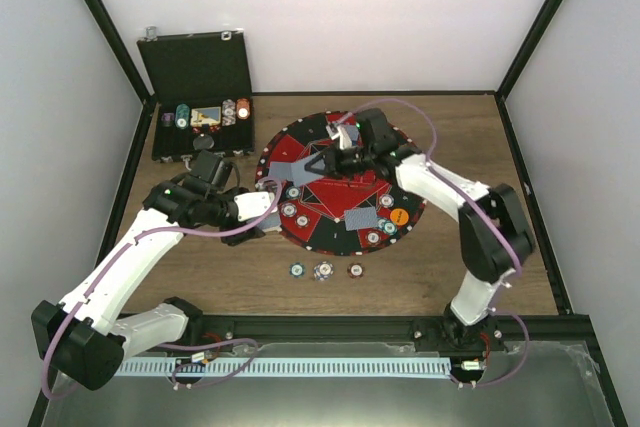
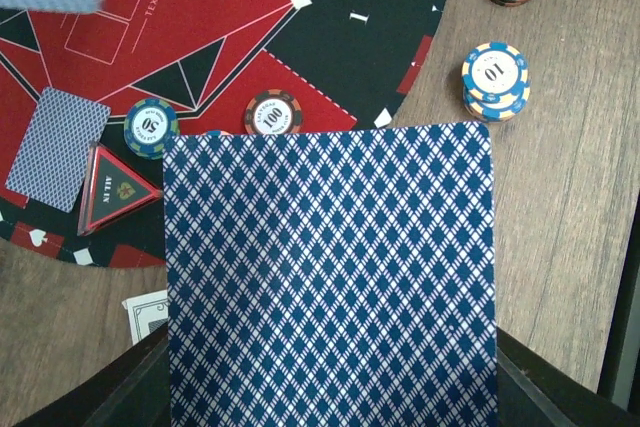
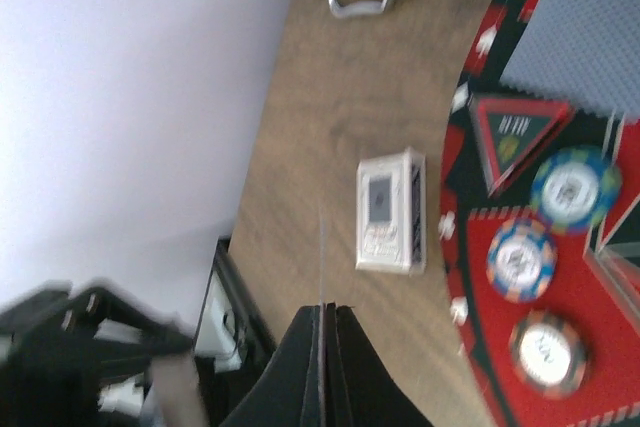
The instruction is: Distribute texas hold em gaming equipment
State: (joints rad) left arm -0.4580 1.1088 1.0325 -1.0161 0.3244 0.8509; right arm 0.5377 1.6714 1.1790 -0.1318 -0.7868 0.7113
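My left jaws are clamped on a deck of blue-backed cards point(image 2: 330, 277) at the mat's point(image 2: 200, 27) edge, likely so the right can take one. My right jaws pinch one thin card point(image 3: 322, 257), I think to deal it.

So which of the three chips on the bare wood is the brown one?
The right-end chip: it is reddish-brown, while the middle chip is whitish and the left chip blue-green.

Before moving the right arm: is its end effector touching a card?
Touching. The right wrist view shows the right end effector closed on a card, seen edge-on, rising from between its fingertips.
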